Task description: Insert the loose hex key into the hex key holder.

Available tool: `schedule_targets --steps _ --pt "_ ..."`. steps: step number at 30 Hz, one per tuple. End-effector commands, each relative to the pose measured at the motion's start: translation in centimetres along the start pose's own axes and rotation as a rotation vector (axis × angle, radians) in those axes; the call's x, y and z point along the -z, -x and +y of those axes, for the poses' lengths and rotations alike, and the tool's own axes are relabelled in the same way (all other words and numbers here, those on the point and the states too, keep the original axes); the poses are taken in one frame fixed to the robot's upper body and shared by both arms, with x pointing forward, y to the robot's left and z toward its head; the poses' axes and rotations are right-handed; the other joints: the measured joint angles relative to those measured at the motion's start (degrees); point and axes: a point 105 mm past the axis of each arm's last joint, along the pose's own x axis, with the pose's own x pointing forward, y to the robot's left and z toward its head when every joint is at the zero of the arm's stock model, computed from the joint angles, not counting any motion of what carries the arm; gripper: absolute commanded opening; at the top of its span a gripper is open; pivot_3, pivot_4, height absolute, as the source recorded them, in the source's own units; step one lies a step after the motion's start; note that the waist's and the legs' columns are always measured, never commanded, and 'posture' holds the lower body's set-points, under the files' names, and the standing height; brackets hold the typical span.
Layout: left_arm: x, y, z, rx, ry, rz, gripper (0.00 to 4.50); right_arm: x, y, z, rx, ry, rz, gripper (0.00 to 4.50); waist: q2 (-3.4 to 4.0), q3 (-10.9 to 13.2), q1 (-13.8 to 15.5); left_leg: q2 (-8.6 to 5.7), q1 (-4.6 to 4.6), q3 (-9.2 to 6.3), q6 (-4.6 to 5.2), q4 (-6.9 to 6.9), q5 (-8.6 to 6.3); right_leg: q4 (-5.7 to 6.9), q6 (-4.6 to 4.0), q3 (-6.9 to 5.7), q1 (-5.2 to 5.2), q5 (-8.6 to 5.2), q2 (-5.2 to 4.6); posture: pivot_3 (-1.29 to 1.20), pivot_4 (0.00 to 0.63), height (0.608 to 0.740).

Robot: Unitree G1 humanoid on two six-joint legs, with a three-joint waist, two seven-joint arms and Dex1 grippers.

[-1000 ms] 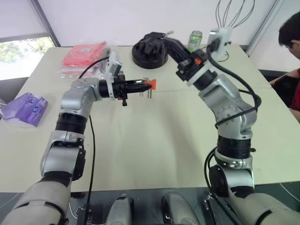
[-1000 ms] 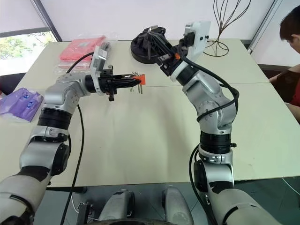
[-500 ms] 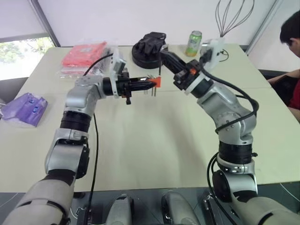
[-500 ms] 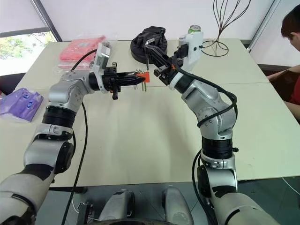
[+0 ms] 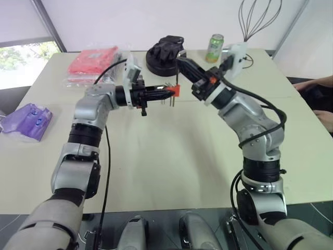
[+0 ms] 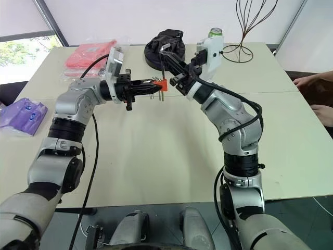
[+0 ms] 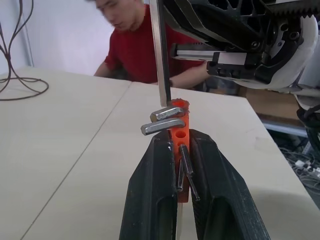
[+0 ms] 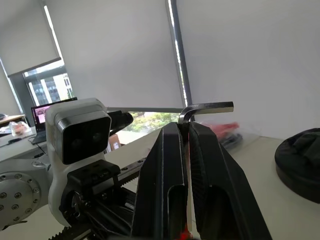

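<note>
Above the table, right end effector [image 8: 186,131] clamps the upright loose hex key [image 7: 161,52], tip meeting the left-clamped hex key holder [image 7: 179,131].

One holder [image 7: 179,131], one loose key [image 8: 206,108].

A: Head pair looks forward and down over both arms and the table [image 5: 171,151]; both eyes share one scene.

B: Left wrist view?

A: Close along the left gripper [image 7: 181,165], facing the hex key holder [image 7: 179,131].

B: Right wrist?

A: Close along the right gripper [image 8: 186,132], facing the window; also catches the left arm's camera.
</note>
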Motion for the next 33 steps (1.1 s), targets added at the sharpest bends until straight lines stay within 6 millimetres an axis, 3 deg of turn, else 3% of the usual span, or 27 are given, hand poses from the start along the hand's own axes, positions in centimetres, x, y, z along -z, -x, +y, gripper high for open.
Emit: schedule_targets --steps 1,17,33 --pt "-0.9 0.3 0.1 -0.010 -0.040 -0.023 0.00 -1.7 0.0 0.6 -0.020 0.043 -0.058 0.04 0.00 0.0 0.0 0.00 0.00 0.00 0.00 0.00 0.00 0.00 0.00 0.00 0.00 0.00 0.00 0.00 0.150 0.740" --pt "-0.8 0.3 0.5 -0.036 -0.049 -0.019 0.00 -1.7 0.0 0.7 -0.023 0.037 -0.065 0.04 0.00 0.0 0.0 0.00 0.00 0.00 0.00 0.00 0.00 0.01 0.00 0.00 0.00 0.00 0.00 0.00 0.150 0.740" --pt "-1.7 0.1 0.0 -0.014 -0.039 -0.055 0.00 0.0 0.5 0.1 0.001 0.022 -0.030 0.04 0.00 0.0 0.0 0.00 0.00 0.00 0.00 0.01 0.00 0.02 0.00 0.00 0.00 0.00 0.00 0.00 0.150 0.740"
